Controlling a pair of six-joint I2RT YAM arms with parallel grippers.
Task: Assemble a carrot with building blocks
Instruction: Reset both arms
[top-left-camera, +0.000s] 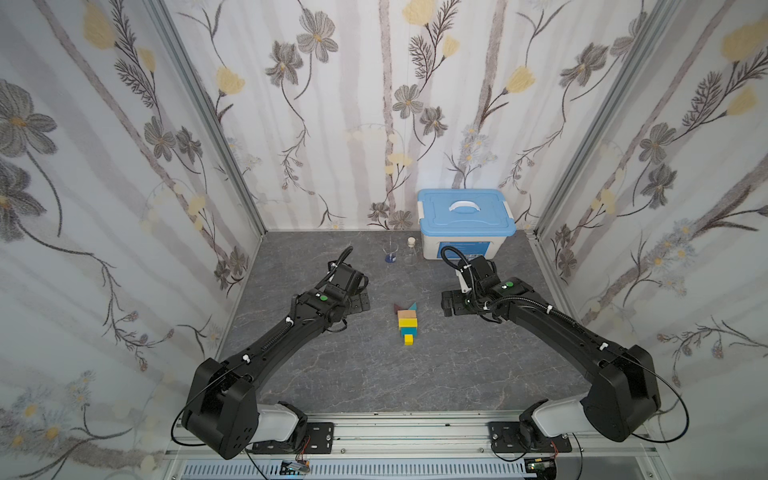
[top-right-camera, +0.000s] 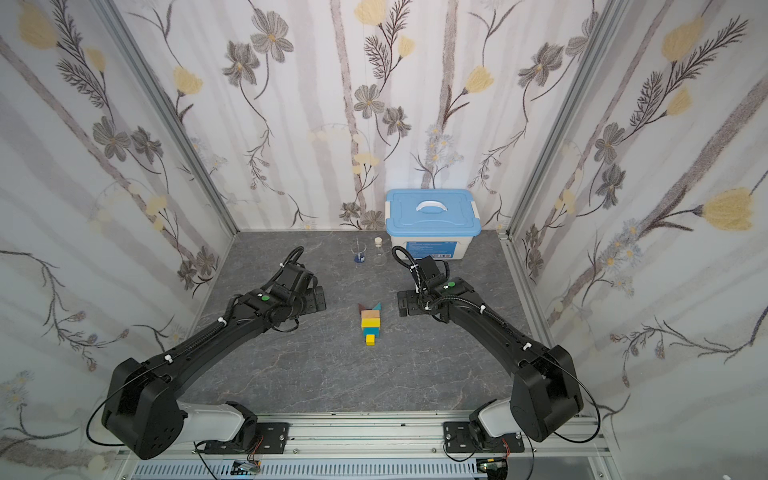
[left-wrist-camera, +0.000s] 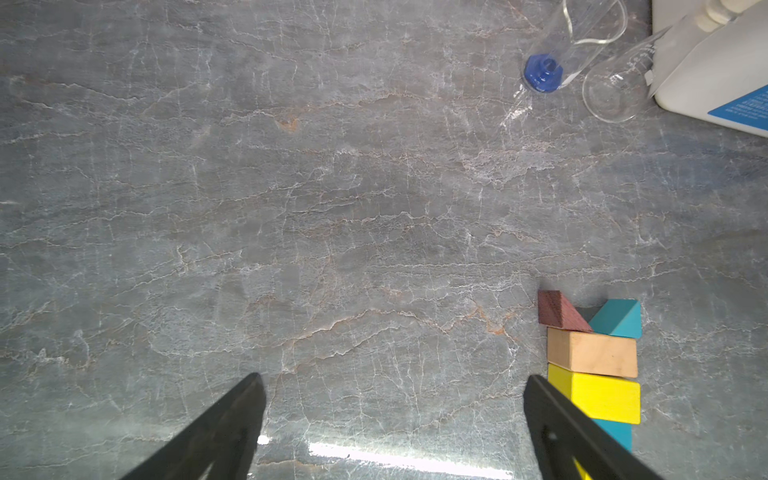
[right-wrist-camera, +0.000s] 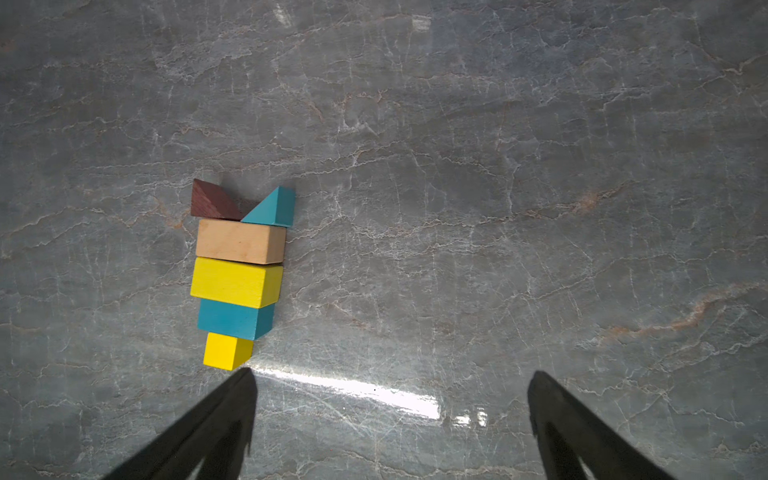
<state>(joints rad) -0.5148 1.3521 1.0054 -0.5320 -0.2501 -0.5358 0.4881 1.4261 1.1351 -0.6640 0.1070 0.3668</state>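
The carrot (top-left-camera: 406, 322) lies flat on the grey table in both top views, midway between the arms, with no gripper touching it. In the right wrist view its building blocks touch in a row: maroon triangle (right-wrist-camera: 212, 201), teal triangle (right-wrist-camera: 272, 210), tan bar (right-wrist-camera: 239, 241), yellow bar (right-wrist-camera: 232, 282), teal bar (right-wrist-camera: 232, 320), yellow cube (right-wrist-camera: 224, 351). My left gripper (top-left-camera: 359, 302) hangs left of the carrot (left-wrist-camera: 592, 353), open and empty (left-wrist-camera: 394, 377). On the carrot's other side, my right gripper (top-left-camera: 451, 307) is open too, holding nothing (right-wrist-camera: 392, 373).
A white box with a blue lid (top-left-camera: 465, 220) stands at the back right. Beside it are a small glass beaker (top-left-camera: 390, 251) and a stoppered glass flask (top-left-camera: 411, 251). Flowered walls close in the table on three sides.
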